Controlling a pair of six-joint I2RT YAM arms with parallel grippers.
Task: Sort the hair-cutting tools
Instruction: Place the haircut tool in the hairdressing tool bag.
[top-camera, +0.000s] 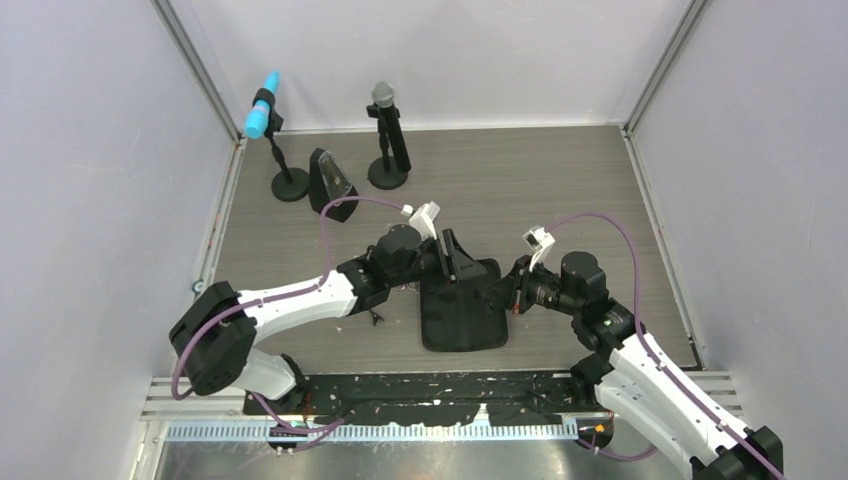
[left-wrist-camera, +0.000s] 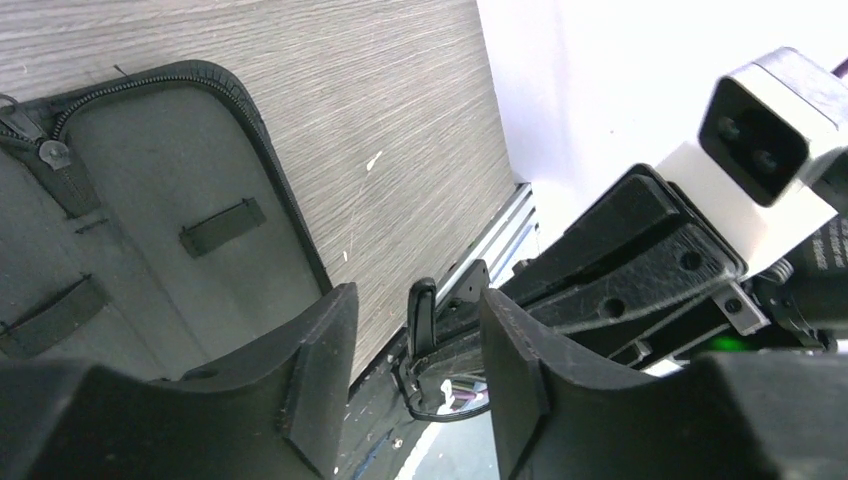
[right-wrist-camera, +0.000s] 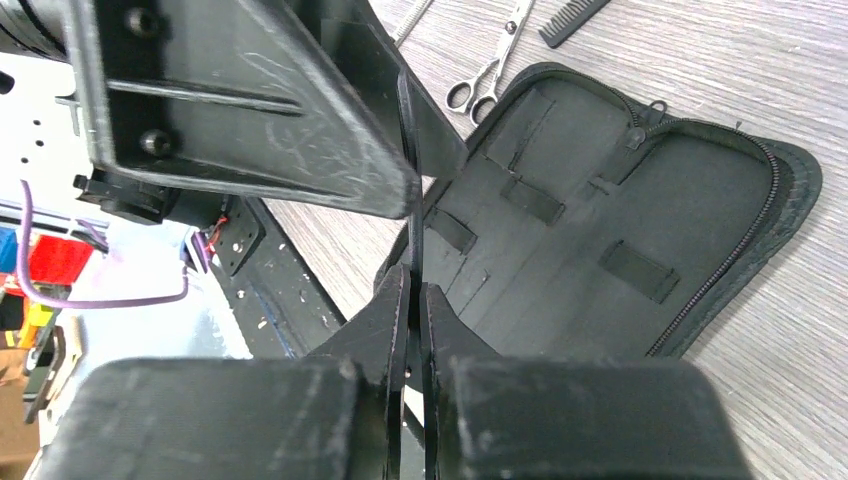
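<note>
My right gripper (right-wrist-camera: 413, 282) is shut on a thin black hair clip (right-wrist-camera: 411, 235) and holds it on edge above the open black pouch (right-wrist-camera: 600, 200). My left gripper (left-wrist-camera: 417, 295) straddles the clip's free end (left-wrist-camera: 423, 325). Its jaws stand apart, with a gap on each side of the clip. Silver scissors (right-wrist-camera: 490, 60) and the end of a black comb (right-wrist-camera: 570, 20) lie on the table beyond the pouch. From above, both grippers (top-camera: 452, 262) (top-camera: 497, 291) meet over the pouch (top-camera: 465, 325), and the clip itself is too thin to make out.
Two microphones on round bases, one blue-headed (top-camera: 265, 105) and one grey-headed (top-camera: 383, 95), stand at the back left beside a black wedge-shaped object (top-camera: 330, 185). A small dark tool (top-camera: 377, 318) lies by the left forearm. White walls enclose the wooden table (top-camera: 580, 190).
</note>
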